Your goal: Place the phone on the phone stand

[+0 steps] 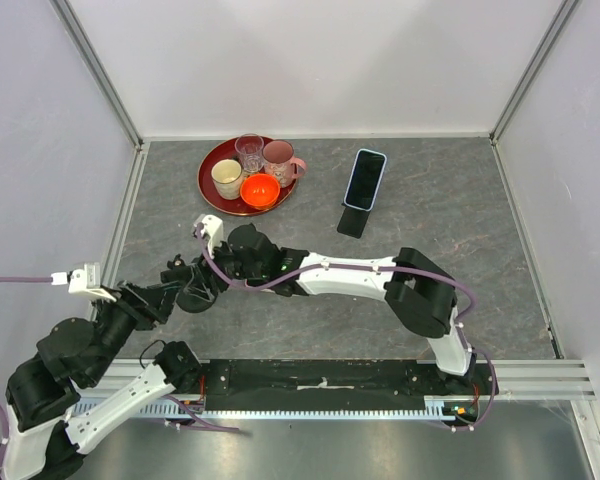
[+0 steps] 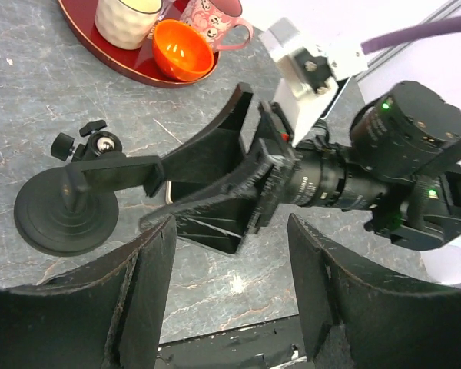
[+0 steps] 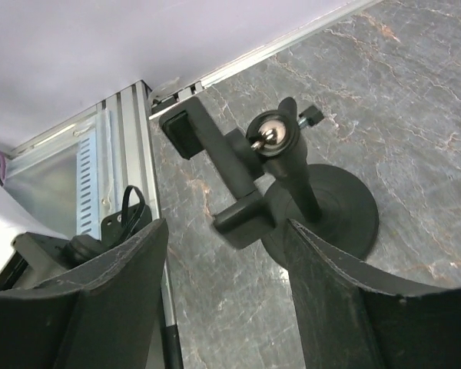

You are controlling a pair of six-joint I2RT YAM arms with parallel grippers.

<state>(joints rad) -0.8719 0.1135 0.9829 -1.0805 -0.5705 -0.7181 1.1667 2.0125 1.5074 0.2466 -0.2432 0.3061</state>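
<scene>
The phone [image 1: 365, 178], in a light blue case, lies flat on the grey table at the back, right of the tray. The black phone stand [image 1: 188, 285] stands near the front left, with a round base [image 2: 60, 213], a ball joint and a clamp arm [image 3: 207, 146]. My left gripper [image 1: 166, 300] is open and empty just short of the stand, and its own view [image 2: 230, 300] shows my right gripper just beyond the fingers. My right gripper [image 1: 218, 275] is open in its own view [image 3: 223, 300], with its fingers either side of the clamp arm's end and not closed on it.
A red tray [image 1: 205, 180] at the back left holds cups, a glass and an orange bowl [image 1: 260, 190]. A dark flat piece [image 1: 354, 222] lies at the phone's near end. White walls surround the table, and a metal rail [image 3: 127, 154] runs along the left edge.
</scene>
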